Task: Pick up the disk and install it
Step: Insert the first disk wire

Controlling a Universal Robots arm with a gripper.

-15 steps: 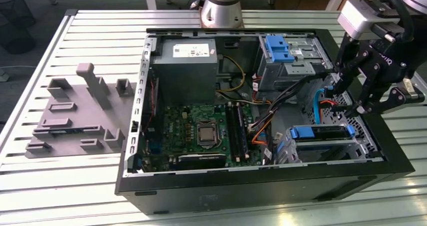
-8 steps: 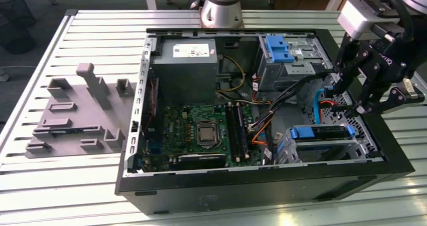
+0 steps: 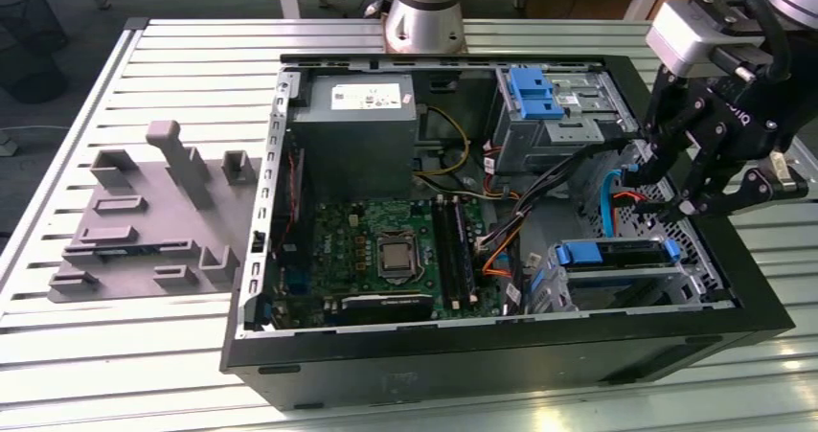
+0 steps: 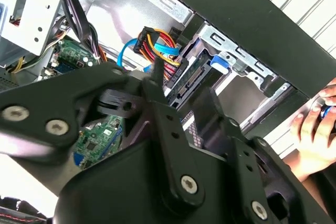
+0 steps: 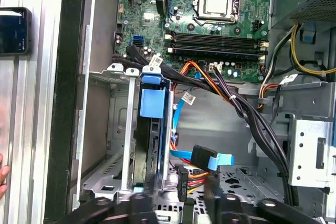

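The disk [image 3: 611, 254] sits in its blue carrier inside the metal drive cage [image 3: 562, 284] at the case's front corner, on the exterior view's right. In the first wrist view the disk [image 5: 153, 103] stands on edge between the cage's walls, its blue tab on show. My gripper [image 3: 662, 191] hangs just above and behind the cage, open, with nothing between its fingers. In both wrist views the gripper [image 5: 181, 195] [image 4: 184, 90] sits close to the disk [image 4: 195, 75] and next to the orange and blue cable connectors [image 5: 202, 161], touching neither.
The open black case [image 3: 511, 355] holds a motherboard [image 3: 383, 255], a grey power supply [image 3: 352, 116] and an upper bay with a blue latch [image 3: 531, 92]. A grey fixture [image 3: 153, 212] lies at the exterior view's left. A person's hand [image 4: 315, 124] rests outside the case.
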